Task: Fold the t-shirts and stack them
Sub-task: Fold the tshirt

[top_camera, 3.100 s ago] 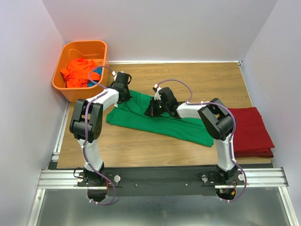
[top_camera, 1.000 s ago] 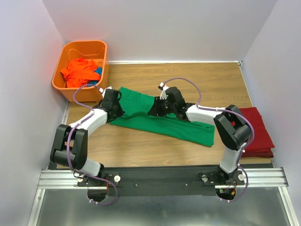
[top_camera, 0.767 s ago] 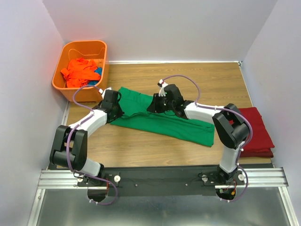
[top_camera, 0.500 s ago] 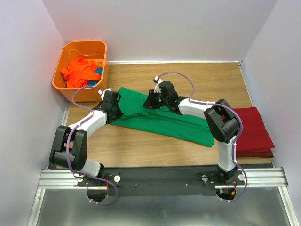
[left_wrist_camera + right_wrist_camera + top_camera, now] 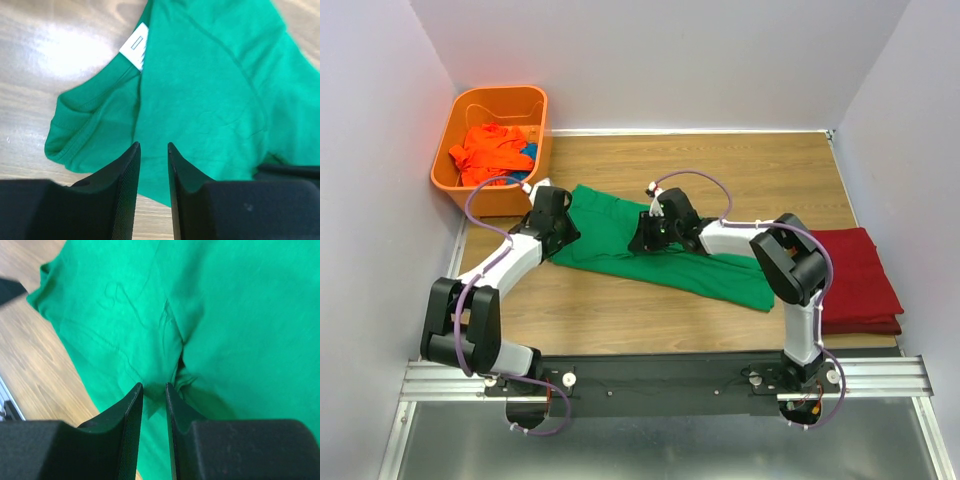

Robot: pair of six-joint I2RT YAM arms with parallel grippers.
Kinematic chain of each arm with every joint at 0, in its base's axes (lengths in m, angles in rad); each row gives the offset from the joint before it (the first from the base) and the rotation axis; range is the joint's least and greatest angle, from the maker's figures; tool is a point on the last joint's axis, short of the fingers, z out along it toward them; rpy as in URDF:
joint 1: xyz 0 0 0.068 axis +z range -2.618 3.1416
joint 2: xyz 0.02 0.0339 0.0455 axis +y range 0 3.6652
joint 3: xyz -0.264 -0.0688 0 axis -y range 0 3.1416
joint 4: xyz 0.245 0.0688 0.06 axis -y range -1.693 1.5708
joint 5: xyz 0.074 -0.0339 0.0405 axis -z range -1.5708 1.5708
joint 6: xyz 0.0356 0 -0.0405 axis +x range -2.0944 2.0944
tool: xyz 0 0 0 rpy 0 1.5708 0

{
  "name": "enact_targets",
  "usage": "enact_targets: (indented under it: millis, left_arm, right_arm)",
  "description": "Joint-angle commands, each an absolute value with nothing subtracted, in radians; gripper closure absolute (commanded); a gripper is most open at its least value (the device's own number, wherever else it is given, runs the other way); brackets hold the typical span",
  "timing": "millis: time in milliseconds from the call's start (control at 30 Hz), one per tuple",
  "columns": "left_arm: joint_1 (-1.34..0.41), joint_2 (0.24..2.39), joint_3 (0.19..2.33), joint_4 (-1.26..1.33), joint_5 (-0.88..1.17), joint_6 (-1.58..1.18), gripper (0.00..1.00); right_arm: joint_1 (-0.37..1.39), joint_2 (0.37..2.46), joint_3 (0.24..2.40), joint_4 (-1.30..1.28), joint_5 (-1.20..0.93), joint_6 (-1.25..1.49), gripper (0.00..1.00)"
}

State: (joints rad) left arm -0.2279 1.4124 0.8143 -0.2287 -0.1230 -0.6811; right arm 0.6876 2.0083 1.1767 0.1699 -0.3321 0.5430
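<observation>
Bright green soft cloth t-shirt (image 5: 705, 272) lay spread on the wooden desk (image 5: 720, 170) beneath both hands. My left hand (image 5: 153, 149) stood slightly parted, holding nothing; my right hand (image 5: 154, 387) was slightly parted over a fold. Tugging a pinch sideways, I judged, could drag the layers askew.

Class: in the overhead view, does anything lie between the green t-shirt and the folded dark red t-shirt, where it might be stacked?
No object lies between the green t-shirt and the dark red t-shirt; there is only bare table. The right arm stands over that gap, though.
</observation>
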Motion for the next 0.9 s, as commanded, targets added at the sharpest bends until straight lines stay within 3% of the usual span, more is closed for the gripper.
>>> enact_targets:
  millis: [0, 333, 567, 833, 867]
  left_arm:
    - [-0.221, 1.388, 0.862, -0.227, -0.121, -0.67, 0.64]
    - [-0.287, 1.509, 0.916, -0.14, -0.014, -0.721, 0.77]
    - [-0.371, 1.646, 0.968, -0.114, -0.029, -0.822, 0.77]
    - [-0.374, 1.85, 1.043, -0.101, -0.005, -0.946, 0.77]
    - [-0.374, 1.871, 1.089, -0.118, -0.006, -0.945, 0.77]
  right_arm:
    - [0.701, 1.954, 1.141, 0.155, -0.368, 0.52, 0.69]
    - [0.703, 1.887, 1.104, 0.1, -0.246, 0.514, 0.69]
    - [0.625, 1.781, 1.169, -0.124, 0.03, 0.508, 0.69]
    - [0.456, 1.684, 1.057, -0.216, 0.11, 0.526, 0.68]
    - [0.442, 1.678, 1.048, -0.222, 0.126, 0.526, 0.61]
